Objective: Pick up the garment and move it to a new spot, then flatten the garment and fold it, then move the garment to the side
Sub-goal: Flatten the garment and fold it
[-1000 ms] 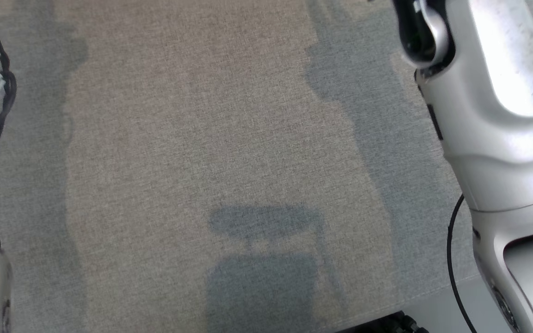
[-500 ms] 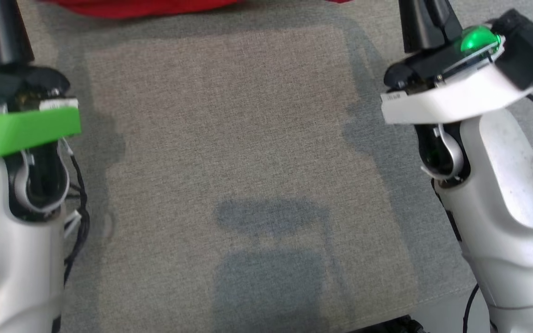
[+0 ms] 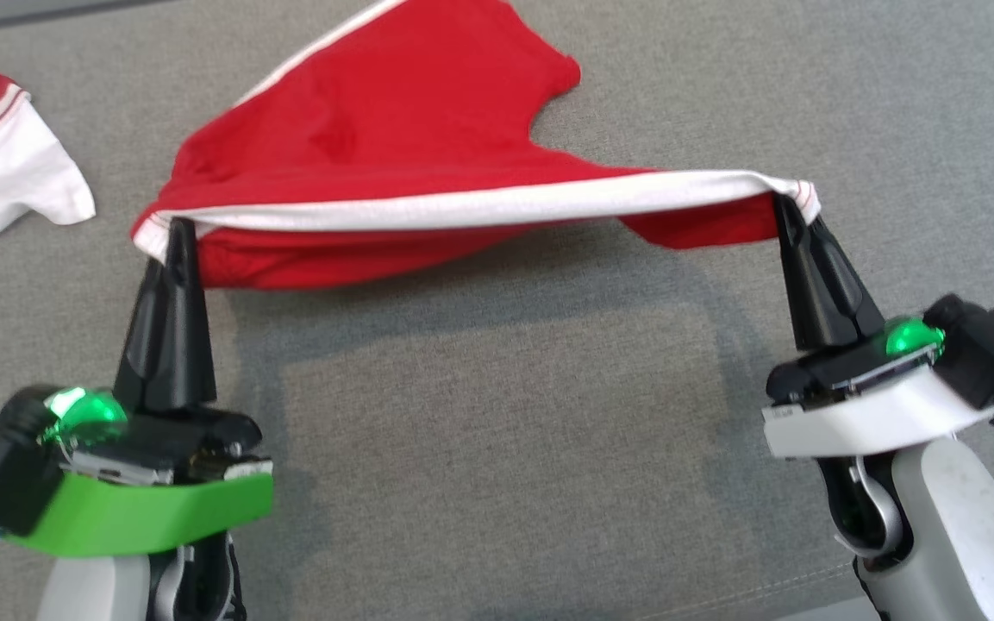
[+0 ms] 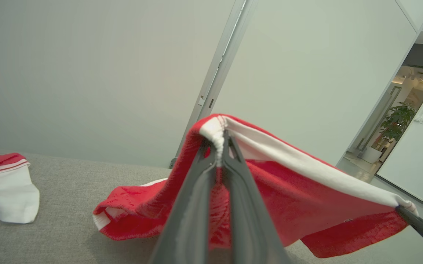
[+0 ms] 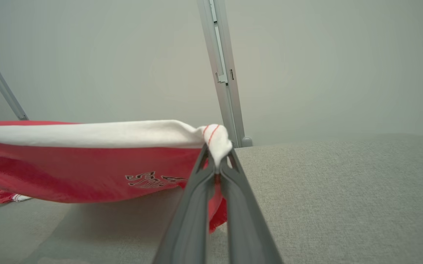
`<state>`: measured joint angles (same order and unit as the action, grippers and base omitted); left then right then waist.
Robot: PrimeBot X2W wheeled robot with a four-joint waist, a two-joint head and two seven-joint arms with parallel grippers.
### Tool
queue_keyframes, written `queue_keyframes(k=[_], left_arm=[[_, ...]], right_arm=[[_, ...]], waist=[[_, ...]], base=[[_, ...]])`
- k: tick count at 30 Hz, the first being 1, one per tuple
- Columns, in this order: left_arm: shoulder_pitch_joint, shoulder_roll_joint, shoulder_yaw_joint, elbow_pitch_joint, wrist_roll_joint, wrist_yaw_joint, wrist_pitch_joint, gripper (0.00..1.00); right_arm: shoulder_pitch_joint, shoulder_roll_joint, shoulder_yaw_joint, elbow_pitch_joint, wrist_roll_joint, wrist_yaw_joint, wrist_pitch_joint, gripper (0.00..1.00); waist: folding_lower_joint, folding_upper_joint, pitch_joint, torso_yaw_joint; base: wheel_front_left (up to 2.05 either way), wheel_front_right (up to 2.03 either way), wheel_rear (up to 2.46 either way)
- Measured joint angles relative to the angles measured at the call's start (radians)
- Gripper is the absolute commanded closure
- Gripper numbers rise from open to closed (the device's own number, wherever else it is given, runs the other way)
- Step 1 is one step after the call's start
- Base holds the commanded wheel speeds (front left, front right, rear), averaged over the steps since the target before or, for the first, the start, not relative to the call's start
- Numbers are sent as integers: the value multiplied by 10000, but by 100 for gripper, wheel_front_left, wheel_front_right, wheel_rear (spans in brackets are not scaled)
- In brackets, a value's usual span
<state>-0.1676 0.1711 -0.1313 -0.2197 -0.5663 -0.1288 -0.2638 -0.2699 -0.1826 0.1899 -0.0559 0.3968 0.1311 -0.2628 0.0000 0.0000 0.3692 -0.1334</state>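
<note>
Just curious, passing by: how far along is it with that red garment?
Done: the red garment is picked up, white band pinched by the left claw and right claw. In hand: it hangs stretched between them, far part resting on the grey surface. Left: flattening, folding, moving aside.

Here's the red garment (image 3: 393,112), lifted along its near edge, its white band (image 3: 462,207) drawn into an almost straight line between two pinched corners. The left tool (image 3: 179,226) is clamped on one end and the right tool (image 3: 779,203) on the other. Under the band the red cloth sags in a shallow pouch. The far part trails back and lies rumpled on the grey tabletop (image 3: 505,414), a thin white stripe (image 3: 315,47) along one edge. Dark outlined lettering (image 5: 149,179) shows near the right corner.
</note>
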Motion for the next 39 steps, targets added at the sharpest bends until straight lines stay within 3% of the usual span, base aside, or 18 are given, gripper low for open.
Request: queue_keyframes(k=[7,18,30,39], left_arm=[[1877,-642,109,-876,274,-2,0,100],[4052,-1047,46,-1611,217,-2,0,100],[3810,-1212,-190,86,-499,-6,0,100],[2255,-1243,-257,2433,-1528,-31,2,100]], right_arm=[[1842,-192,-163,-851,-19,6,0,100],[3360,-368,-357,-2320,-454,6,825,100],[2768,-640,-453,-865,-332,10,1087,100],[848,-1432,257,918,347,13,1609,100]], waist=[[0,0,-1225,90],[0,0,-2411,107],[0,0,-2269,1099],[0,0,-1957,1999]], base=[[0,0,0],[0,0,0],[0,0,0],[0,0,0]])
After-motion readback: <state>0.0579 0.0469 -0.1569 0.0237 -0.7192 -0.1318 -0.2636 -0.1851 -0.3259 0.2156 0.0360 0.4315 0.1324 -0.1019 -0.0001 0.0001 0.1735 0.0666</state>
